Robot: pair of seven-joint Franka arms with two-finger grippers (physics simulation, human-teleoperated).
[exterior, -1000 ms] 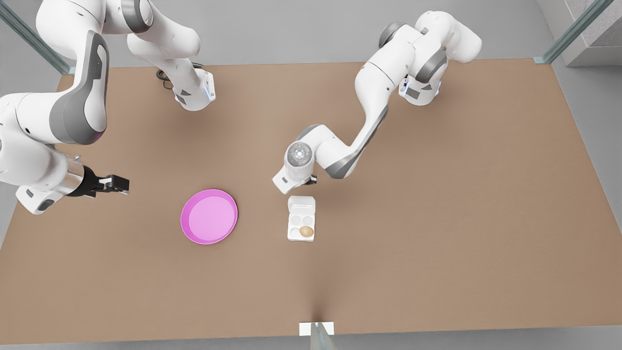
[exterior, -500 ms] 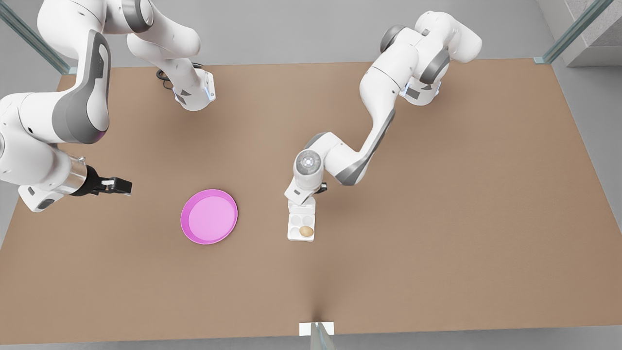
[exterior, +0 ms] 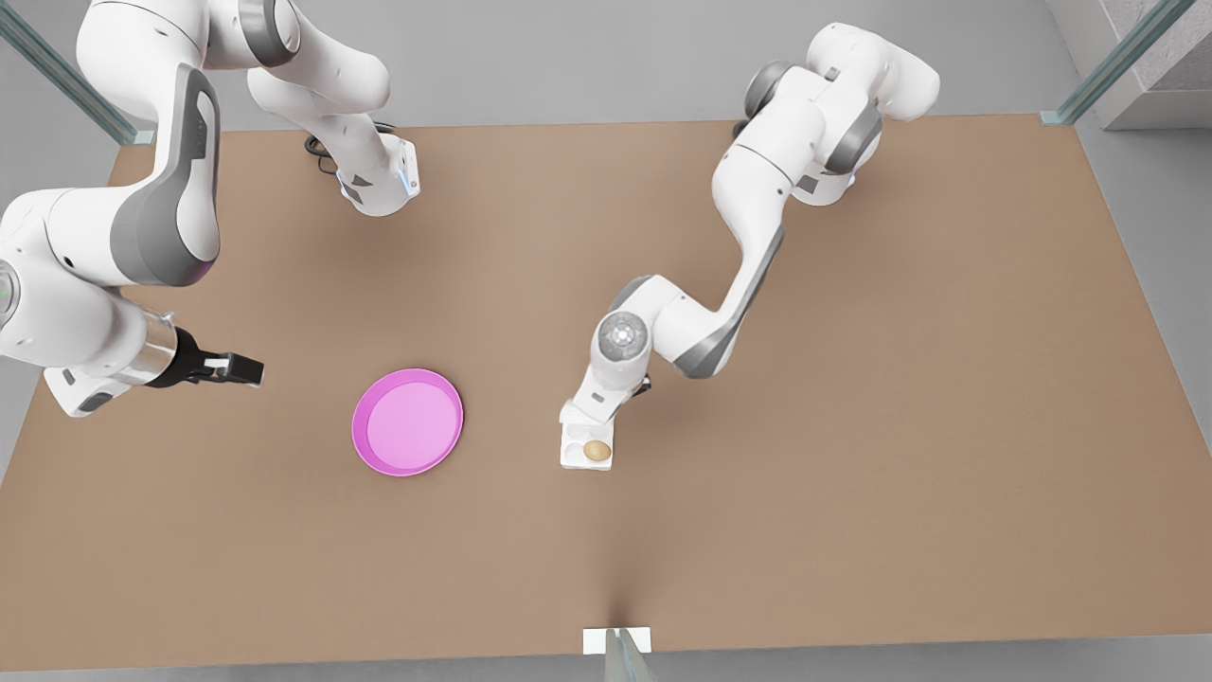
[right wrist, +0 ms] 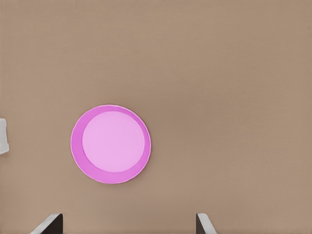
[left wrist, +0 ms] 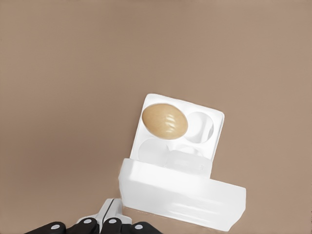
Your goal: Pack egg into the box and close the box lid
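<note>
**Carton lid half raised, egg seated: handling assessment**

Table (exterior: 852,426) was a plain brown surface carrying all items. The right gripper (exterior: 248,369) hung at the front view's left, well apart from the carton, its jaws spread wide and empty to the left of the pink plate (exterior: 361,426); that arm appeared to be waiting. The left gripper (left wrist: 111,214) sat low just behind the carton's hinge side; its fingers (left wrist: 108,210) looked pressed together, holding nothing, just behind the lid's back face.

The box (exterior: 568,457) lay near the table's centre, to the front view's right of the plate. The box lid (left wrist: 180,195) stood tilted up over the hinge-side cups, neither flat open nor shut. The egg (exterior: 597,451) rested in a cup of the row away from the hinge; the other cups seen held nothing.

Judgement on handling:
- the carton looked light and thin-walled, so likely to slide on the table if pushed hard;
- the lid appeared stiff enough to swing as one piece; contact is best made on its broad back panel near the free edge, pressing over and down, not pinching;
- the egg was smooth, rounded and presumably fragile; it needed no further grasp, only a gentle closing so the lid did not strike it.
</note>
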